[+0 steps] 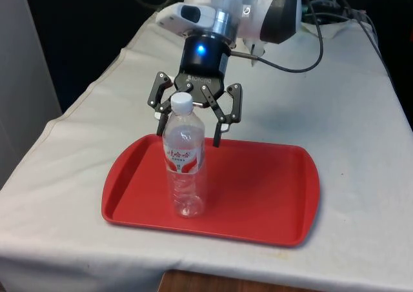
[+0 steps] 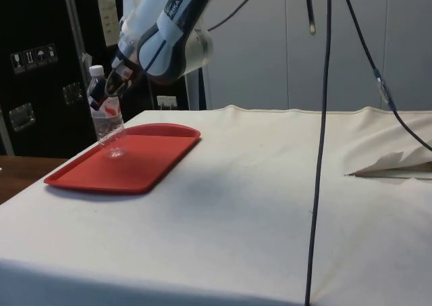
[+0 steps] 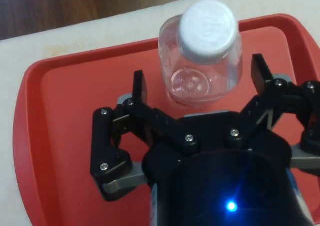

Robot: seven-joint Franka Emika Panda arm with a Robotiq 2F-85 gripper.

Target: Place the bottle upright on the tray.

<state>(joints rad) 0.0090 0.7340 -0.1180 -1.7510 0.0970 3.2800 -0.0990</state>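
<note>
Gripper (image 1: pixel 189 129) fingers (image 3: pixel 139 89) spread wide, released, flanking the bottle (image 1: pixel 184 169) without evident contact. Bottle stands upright on the red tray (image 1: pixel 258 195), toward the tray's end at the front view's left. Bottle's red-and-white label carries writing, seemingly Chinese characters, not legible.

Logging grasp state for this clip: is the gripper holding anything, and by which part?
Nothing is held. The gripper is open, fingers clear of the bottle, which stands upright on the tray.
</note>
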